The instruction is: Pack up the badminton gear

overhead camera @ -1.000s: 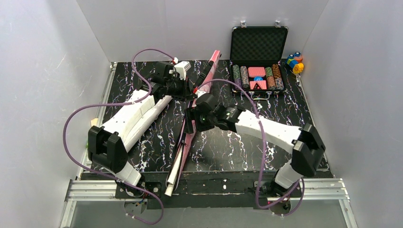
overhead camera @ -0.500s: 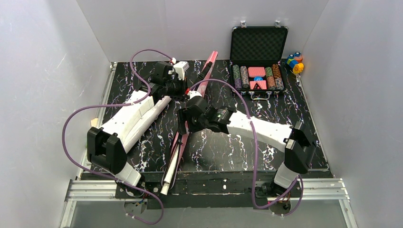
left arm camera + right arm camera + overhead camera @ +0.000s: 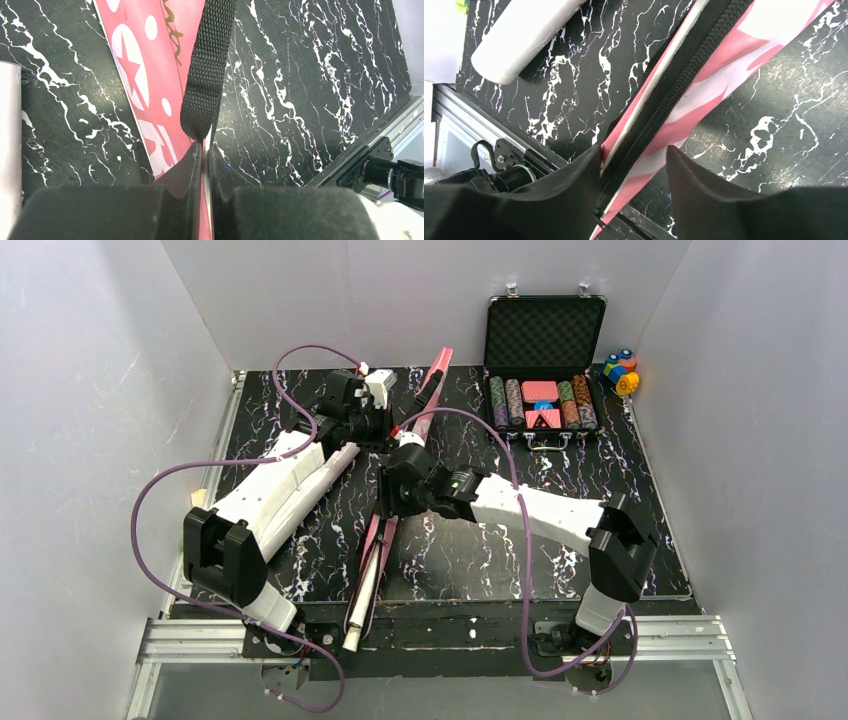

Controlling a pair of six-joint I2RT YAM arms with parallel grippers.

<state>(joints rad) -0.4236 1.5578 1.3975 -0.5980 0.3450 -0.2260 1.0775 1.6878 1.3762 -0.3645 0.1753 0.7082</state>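
Pinching pink bag (image 3: 145, 75) shut in left tool (image 3: 205, 150), right tool (image 3: 633, 152) spread astride it

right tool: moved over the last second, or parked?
Yes. In the top view the right tool has shifted left, away from the poker chip case, and now straddles the pink bag nearer the table's middle.

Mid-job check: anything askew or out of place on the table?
The white tube beside the pink bag lies diagonally, its near end short of the table's front edge.
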